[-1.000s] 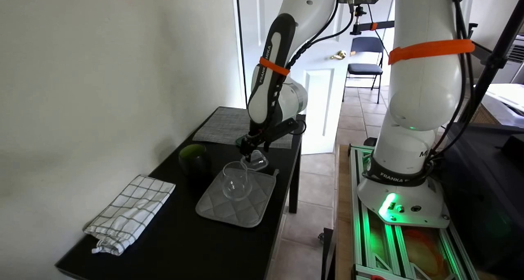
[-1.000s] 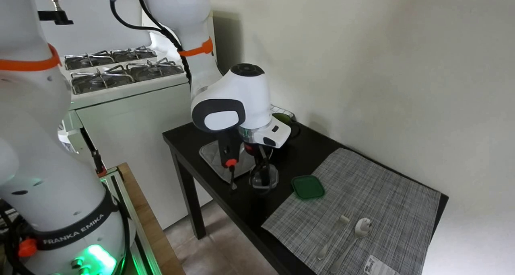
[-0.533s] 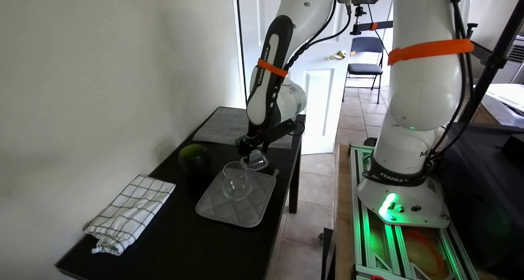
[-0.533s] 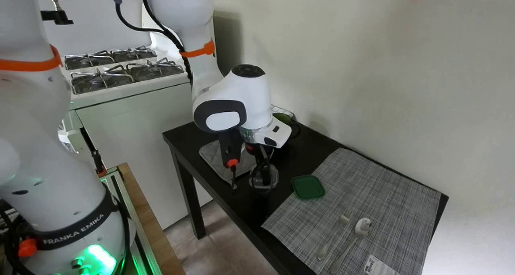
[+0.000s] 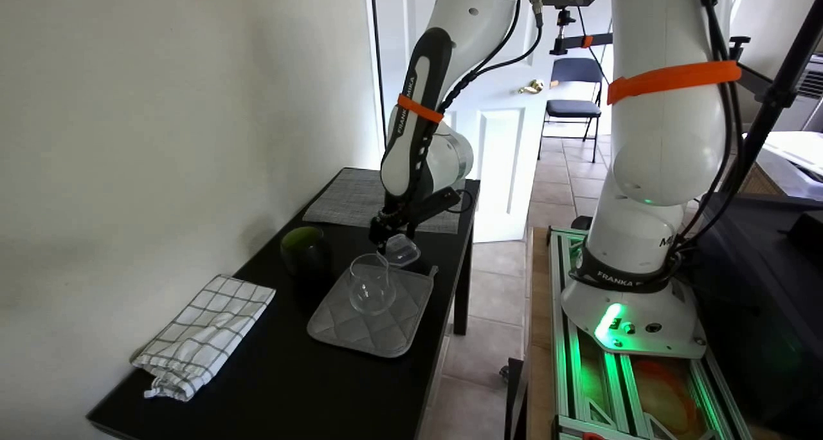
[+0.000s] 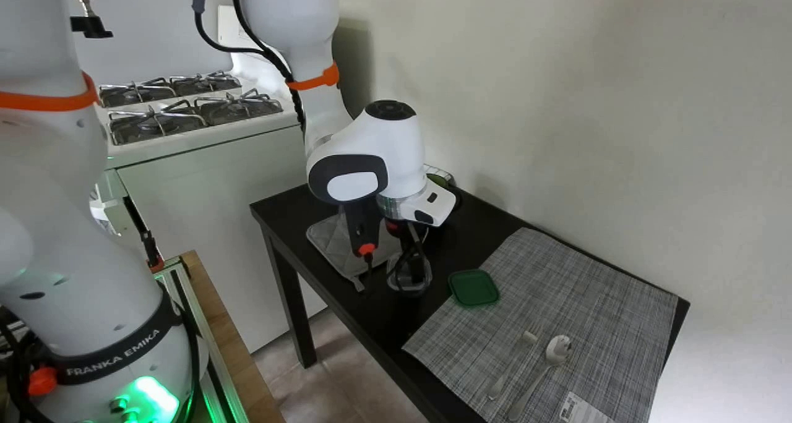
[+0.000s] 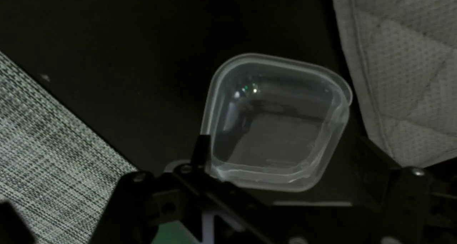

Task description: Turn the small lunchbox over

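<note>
First, one gripper (image 7: 283,141) stood spread wide, one small lunchbox (image 7: 276,124) just by its two tips. Near them sat one quilted pad (image 7: 405,80), one green lid (image 6: 474,288) and one glass (image 5: 372,292); farther off, one cup (image 5: 305,255), then one checked cloth (image 5: 204,334).

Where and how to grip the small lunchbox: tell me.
Likely best from above, across the walls facing the woven placemat and quilted pot holder: the small lunchbox is shallow and lies flat, and the open gripper seems to span that width in the wrist view.
</note>
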Robot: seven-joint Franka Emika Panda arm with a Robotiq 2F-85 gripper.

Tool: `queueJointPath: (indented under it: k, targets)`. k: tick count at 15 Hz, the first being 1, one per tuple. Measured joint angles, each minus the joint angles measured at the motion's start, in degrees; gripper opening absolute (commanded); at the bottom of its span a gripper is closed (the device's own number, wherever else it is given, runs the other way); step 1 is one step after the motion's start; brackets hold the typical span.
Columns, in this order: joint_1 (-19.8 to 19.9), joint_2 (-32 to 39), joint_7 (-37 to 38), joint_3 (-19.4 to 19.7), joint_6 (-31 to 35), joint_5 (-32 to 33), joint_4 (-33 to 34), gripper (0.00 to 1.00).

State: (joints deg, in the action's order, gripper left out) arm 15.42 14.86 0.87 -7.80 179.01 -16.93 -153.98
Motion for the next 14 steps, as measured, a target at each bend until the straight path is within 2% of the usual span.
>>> queueJointPath:
  k: [2, 4, 11, 14]
  targets:
    - [-0.11, 0.35, 0.00, 0.15, 0.00, 0.01, 0.51, 0.73]
    - [-0.53, 0.82, 0.01, 0.58, 0.01, 0.02, 0.85, 0.60]
    - [-2.04, 0.82, 0.04, 2.10, 0.09, 0.03, 1.48, 0.58]
    - [-1.40, 0.59, 0.03, 0.89, -0.57, -0.25, 1.48, 0.58]
